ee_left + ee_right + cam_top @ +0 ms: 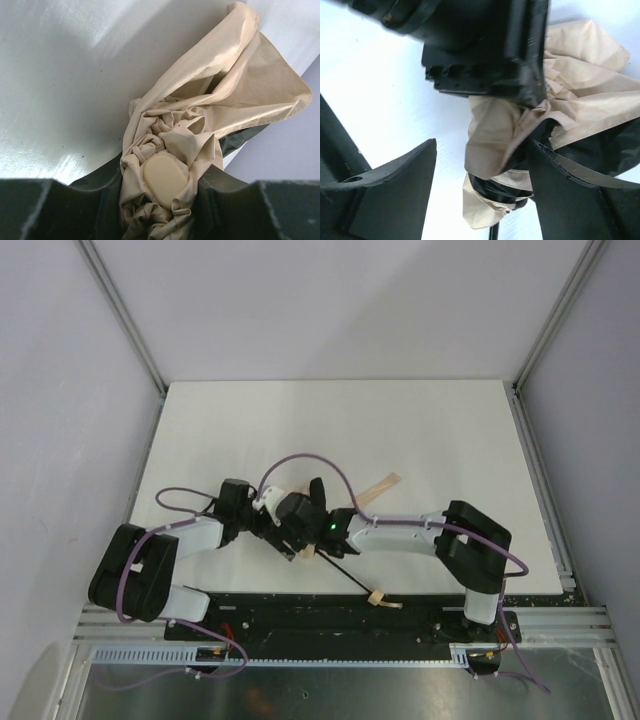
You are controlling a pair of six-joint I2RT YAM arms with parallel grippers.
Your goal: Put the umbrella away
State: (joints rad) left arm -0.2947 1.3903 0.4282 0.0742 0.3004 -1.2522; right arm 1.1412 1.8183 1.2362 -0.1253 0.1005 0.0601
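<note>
With left fingers (75, 210) clamped on bunched canopy (200, 125) of tan-beige fabric compact umbrella (590, 65), at front edge of white counter (400, 420), close wide-open, empty right fingers (390, 195) squarely around loose folds.

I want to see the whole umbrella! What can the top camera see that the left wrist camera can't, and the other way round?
Only the top view shows the thin black shaft and the knob handle, which point toward the near edge. Only the left wrist view shows the left gripper squeezing the bunched fabric, with a pale oval piece in the middle. Both show the tan canopy and the white table.
</note>
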